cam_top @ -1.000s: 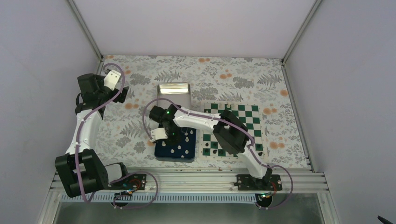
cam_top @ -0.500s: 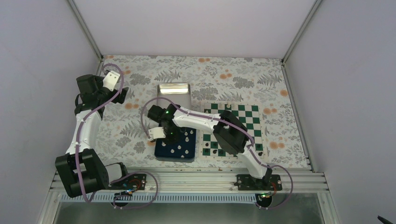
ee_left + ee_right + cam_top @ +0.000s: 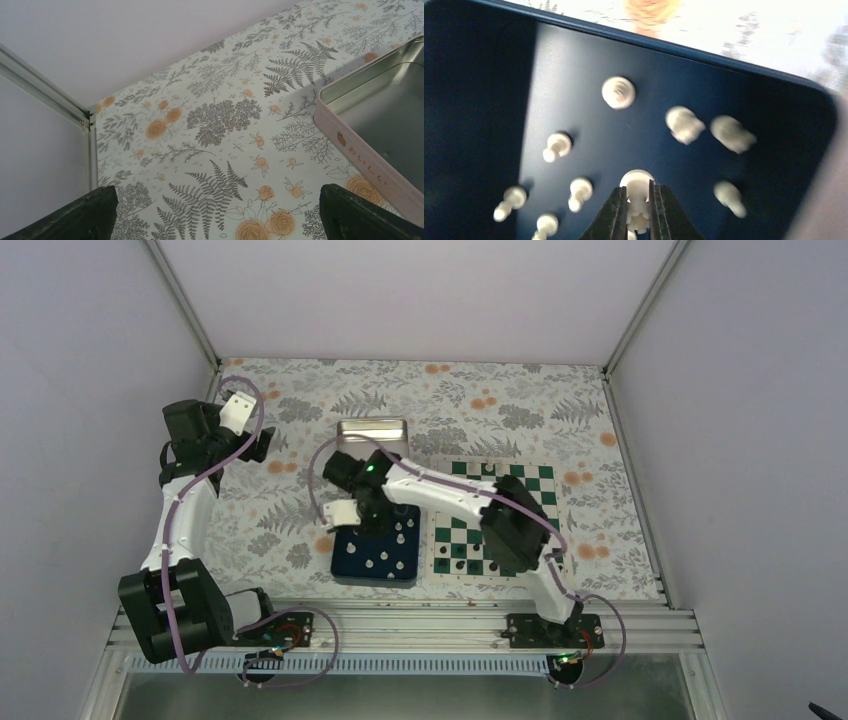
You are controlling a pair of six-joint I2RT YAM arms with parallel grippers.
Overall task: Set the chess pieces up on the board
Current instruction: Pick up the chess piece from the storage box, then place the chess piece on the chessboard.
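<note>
White plastic between dark fingers: the right gripper [image 3: 637, 194] pinches one white chess piece [image 3: 636, 182] by its sides. Its fingers [image 3: 616, 212] are drawn in tight against it, and the round base shows beyond the tips. Cannot tell whether the base of the piece clears the floor beneath; the wrist view is blurred.

Location of held piece: inside the dark blue tray [image 3: 574, 65], toward 6 o'clock of the wrist view. Other chess pieces [image 3: 618, 92] lie loose on the tray floor from 9 o'clock round to 3 o'clock of it, apart from one another, standing upright.

Top view: the tray lies at 6 o'clock from the metal tin [image 3: 372, 432], near it. The board [image 3: 535, 487] lies at 3 o'clock from the tray, just beside it. The right arm crosses above the board's left part. Small black figures [image 3: 459, 552] stand on the board's near rows.

The left gripper [image 3: 217, 200] hangs at 9 o'clock from the tin, above the floral cloth [image 3: 215, 115]. Both its fingertips [image 3: 80, 215] are spread wide, one at each lower corner of its wrist view.
</note>
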